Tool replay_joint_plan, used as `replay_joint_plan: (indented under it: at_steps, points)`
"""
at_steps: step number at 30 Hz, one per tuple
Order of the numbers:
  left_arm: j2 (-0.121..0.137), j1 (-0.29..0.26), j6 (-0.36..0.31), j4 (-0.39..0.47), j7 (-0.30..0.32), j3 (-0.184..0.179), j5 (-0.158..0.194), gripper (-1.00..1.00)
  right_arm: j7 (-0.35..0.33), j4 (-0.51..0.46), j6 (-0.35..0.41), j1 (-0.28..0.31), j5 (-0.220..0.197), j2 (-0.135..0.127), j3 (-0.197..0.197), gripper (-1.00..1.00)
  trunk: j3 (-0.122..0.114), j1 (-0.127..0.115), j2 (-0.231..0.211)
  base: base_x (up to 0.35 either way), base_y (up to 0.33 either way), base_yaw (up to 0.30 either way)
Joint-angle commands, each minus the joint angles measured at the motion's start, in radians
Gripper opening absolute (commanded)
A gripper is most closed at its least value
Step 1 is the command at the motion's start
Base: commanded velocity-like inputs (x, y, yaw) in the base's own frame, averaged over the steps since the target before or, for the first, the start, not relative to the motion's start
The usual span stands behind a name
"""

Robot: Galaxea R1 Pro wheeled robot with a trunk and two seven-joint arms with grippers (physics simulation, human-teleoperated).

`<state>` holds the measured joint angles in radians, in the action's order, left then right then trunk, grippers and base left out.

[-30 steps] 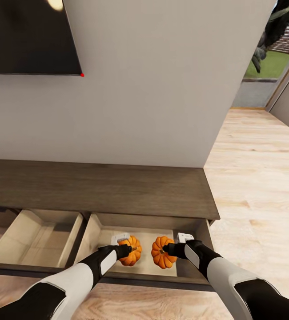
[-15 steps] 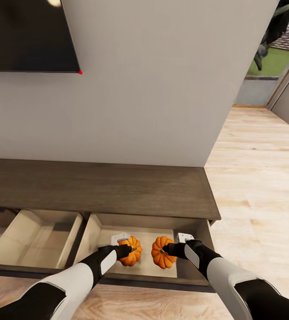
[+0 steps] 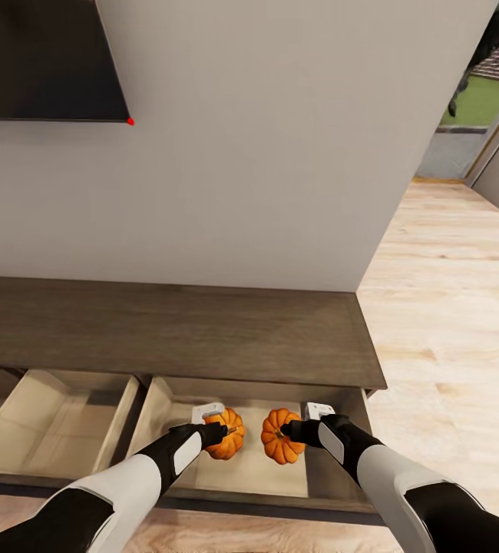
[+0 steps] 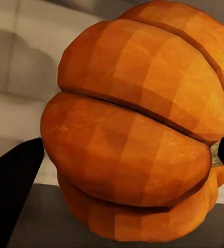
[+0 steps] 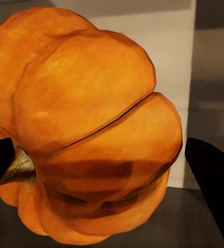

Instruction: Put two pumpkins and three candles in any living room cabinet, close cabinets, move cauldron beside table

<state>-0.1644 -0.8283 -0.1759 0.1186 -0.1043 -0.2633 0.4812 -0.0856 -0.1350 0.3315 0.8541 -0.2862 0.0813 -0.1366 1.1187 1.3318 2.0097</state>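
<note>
We are holding two bright orange ribbed pumpkins, the left pumpkin in our left gripper and the right pumpkin in our right gripper, over the open drawer of the dark brown wooden cabinet. They are looking light, rigid and rounded, so gripping across the ribbed middles seems safest. Both arms are reaching forward and down.

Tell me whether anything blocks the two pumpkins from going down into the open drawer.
Nothing visible does. The left pumpkin and right pumpkin, each between a tool's fingertips, hang over the open right-hand drawer of the cabinet, whose pale floor below looks bare.
</note>
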Motion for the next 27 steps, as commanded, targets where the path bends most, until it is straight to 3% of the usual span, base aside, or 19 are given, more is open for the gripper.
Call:
replay_joint_plan:
  at_steps: [1,27]
  points:
    - [0.000,0.000,-0.005,0.003,-0.006,-0.008,0.010,-1.00,0.000,-0.001,0.004,0.000,-0.008,-0.001,-0.008,-1.00,0.002,0.000,0.000,0.000,0.000,0.000]
    - [0.000,0.000,-0.002,0.006,-0.005,-0.008,0.009,-1.00,0.000,-0.001,0.004,0.000,-0.009,-0.001,-0.008,-1.00,0.043,0.000,0.000,0.000,0.000,0.000]
